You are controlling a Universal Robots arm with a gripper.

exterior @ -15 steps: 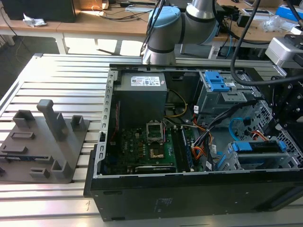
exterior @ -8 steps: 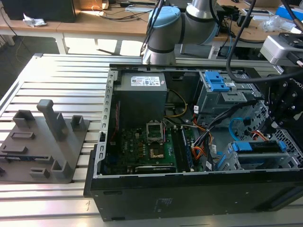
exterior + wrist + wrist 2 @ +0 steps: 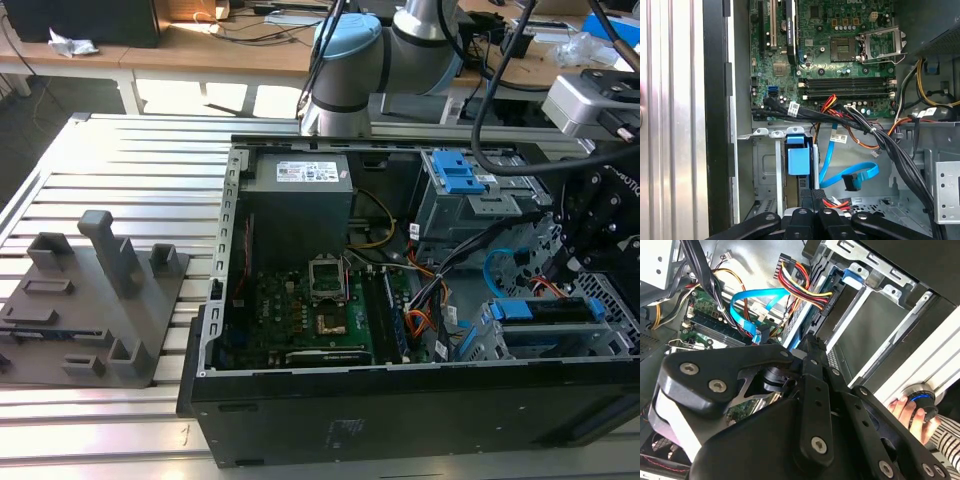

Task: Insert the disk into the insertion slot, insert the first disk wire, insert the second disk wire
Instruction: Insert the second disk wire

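The disk [image 3: 545,310], grey in a bright blue carrier, sits inside the insertion slot [image 3: 600,345], a perforated metal cage at the case's front on the exterior view's right. In the first wrist view the blue carrier of the disk [image 3: 799,160] shows in the cage [image 3: 765,165]. My gripper [image 3: 580,265] hangs just above the disk. Its fingers are pressed together, and the gripper [image 3: 812,194] ends beside red and yellow wires. A black power plug [image 3: 824,307] with red, yellow and black wires lies against the disk's edge, right by the gripper [image 3: 811,340]. A blue flat cable [image 3: 847,176] hangs loose nearby.
The open computer case [image 3: 400,400] lies on a slotted aluminium table [image 3: 120,160]. A larger grey bay with blue latches [image 3: 460,175] stands behind the cage. A grey fixture block [image 3: 95,300] sits on the exterior view's left. A hand [image 3: 907,410] rests on a round button outside the case.
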